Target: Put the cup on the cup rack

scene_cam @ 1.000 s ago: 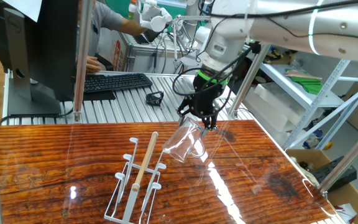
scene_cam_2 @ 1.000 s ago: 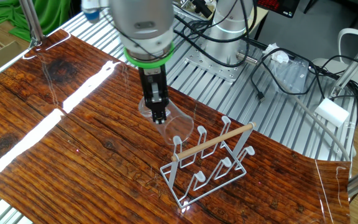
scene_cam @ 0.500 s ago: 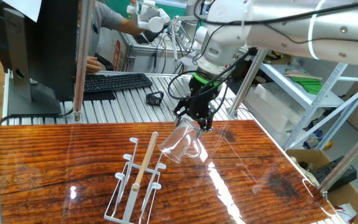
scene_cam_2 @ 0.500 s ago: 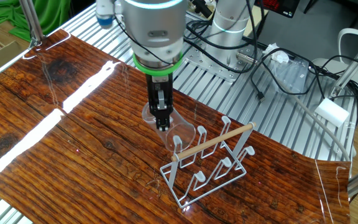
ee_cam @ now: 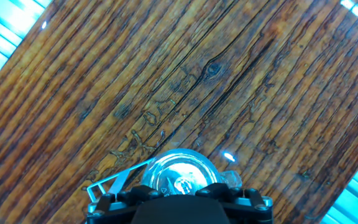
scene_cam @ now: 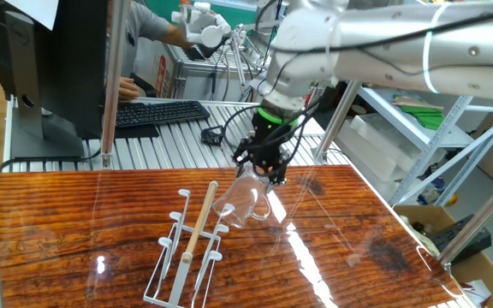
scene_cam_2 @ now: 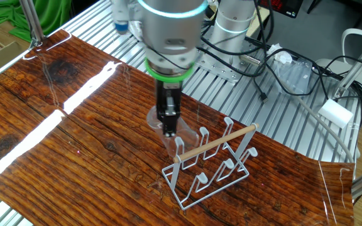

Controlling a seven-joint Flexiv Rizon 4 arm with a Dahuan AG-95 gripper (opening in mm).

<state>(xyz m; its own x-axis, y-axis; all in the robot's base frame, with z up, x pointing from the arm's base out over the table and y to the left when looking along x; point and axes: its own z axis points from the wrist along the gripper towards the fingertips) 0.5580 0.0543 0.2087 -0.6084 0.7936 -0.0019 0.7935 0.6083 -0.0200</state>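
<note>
One gripper (scene_cam: 268,170) is clamping one cup (scene_cam: 240,202) (tilted) in the air, just right of one rack (scene_cam: 187,250); bare table (scene_cam: 375,248) is stretching away to the right.

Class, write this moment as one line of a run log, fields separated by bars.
phase: carrying | hand: shut on cup | cup: tilted, in the air, at the pegs of the rack | rack: on table | placed: not yet
</note>
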